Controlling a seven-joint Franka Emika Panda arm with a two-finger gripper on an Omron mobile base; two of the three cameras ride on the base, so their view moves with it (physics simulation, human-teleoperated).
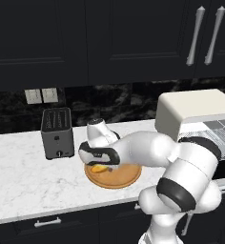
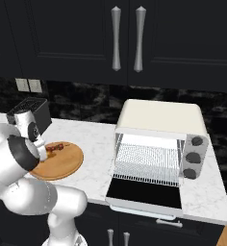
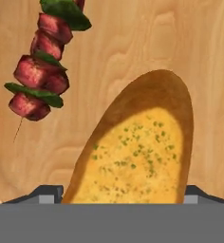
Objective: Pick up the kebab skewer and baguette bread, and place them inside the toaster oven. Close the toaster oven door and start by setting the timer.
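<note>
Round board (image 3: 199, 57) looks like pale wood w/ visible grain, matt; baguette bread (image 3: 142, 152) has a smooth brown crust & a grainy golden top w/ green flecks, kebab skewer (image 3: 40, 61) shows slightly glossy reddish chunks on a thin stick. Toaster oven (image 2: 158, 117) has a smooth matt cream shell, wire metal rack inside, toaster oven door (image 2: 144, 194) is dark glass; slot toaster (image 1: 57, 133) reads as dark grey matt metal. Counter (image 1: 19, 176) is white marble-like stone w/ faint veins, backsplash (image 1: 109, 102) glossy black stone, cabinet handles (image 2: 127, 38) brushed metal.

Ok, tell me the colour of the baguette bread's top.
Golden yellow with green herb flecks and a darker brown crust edge on the baguette bread; clearest in the hand view.
</note>
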